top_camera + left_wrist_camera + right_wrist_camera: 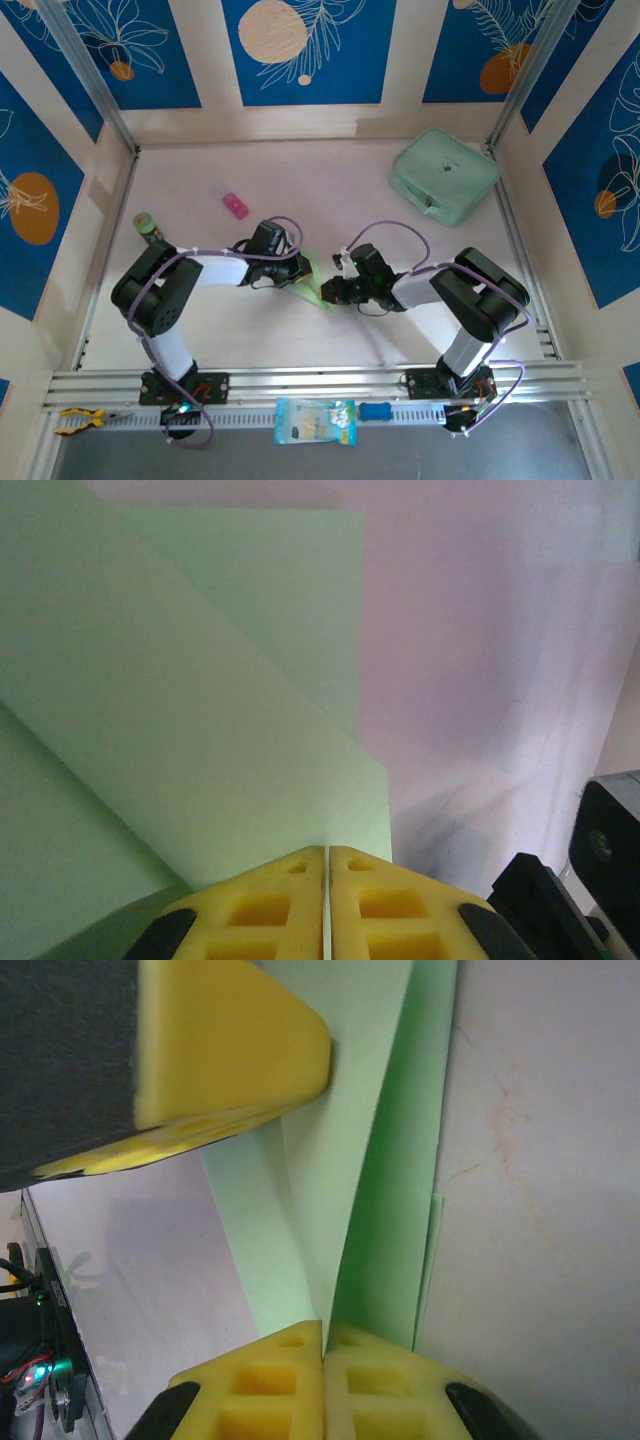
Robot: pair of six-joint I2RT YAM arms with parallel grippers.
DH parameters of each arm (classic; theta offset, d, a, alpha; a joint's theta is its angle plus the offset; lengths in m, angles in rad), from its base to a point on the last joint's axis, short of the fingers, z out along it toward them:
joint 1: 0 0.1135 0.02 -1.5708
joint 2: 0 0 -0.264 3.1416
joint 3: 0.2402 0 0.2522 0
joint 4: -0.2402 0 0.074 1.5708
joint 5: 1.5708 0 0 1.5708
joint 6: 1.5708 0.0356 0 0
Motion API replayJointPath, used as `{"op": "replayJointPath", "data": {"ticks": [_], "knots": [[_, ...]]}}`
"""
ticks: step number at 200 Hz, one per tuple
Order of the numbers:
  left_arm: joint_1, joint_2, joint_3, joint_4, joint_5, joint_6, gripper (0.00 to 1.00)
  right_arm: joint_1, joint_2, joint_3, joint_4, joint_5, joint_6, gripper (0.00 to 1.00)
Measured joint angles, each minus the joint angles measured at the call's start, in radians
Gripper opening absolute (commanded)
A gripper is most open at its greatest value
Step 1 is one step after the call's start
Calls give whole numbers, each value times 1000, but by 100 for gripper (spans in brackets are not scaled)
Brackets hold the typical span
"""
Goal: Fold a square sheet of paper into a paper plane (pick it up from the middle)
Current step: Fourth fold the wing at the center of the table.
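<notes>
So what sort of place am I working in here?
Probably a purpose-built robot test cell: a white table boxed in by blue patterned panels, with an aluminium rail at its near edge carrying the left arm and right arm.

The left gripper [305,270] and right gripper [332,291], both clamped on the folded paper [314,283], bar the way ahead of each other's jaws. We find open table [300,170] flanking the jaws; case [444,175], pink thing [235,206] and green thing [146,224] stand well apart.
</notes>
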Motion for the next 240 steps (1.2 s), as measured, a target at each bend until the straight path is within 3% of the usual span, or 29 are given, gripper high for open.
{"op": "replayJointPath", "data": {"ticks": [170, 240], "knots": [[0, 46, 29, -5, 23, 12, 10, -5, 4, 18, -35, -13, 0, 7], [0, 53, 31, -12, 25, 34, 10, -6, 0, 25, -53, -21, 3, 13]]}}
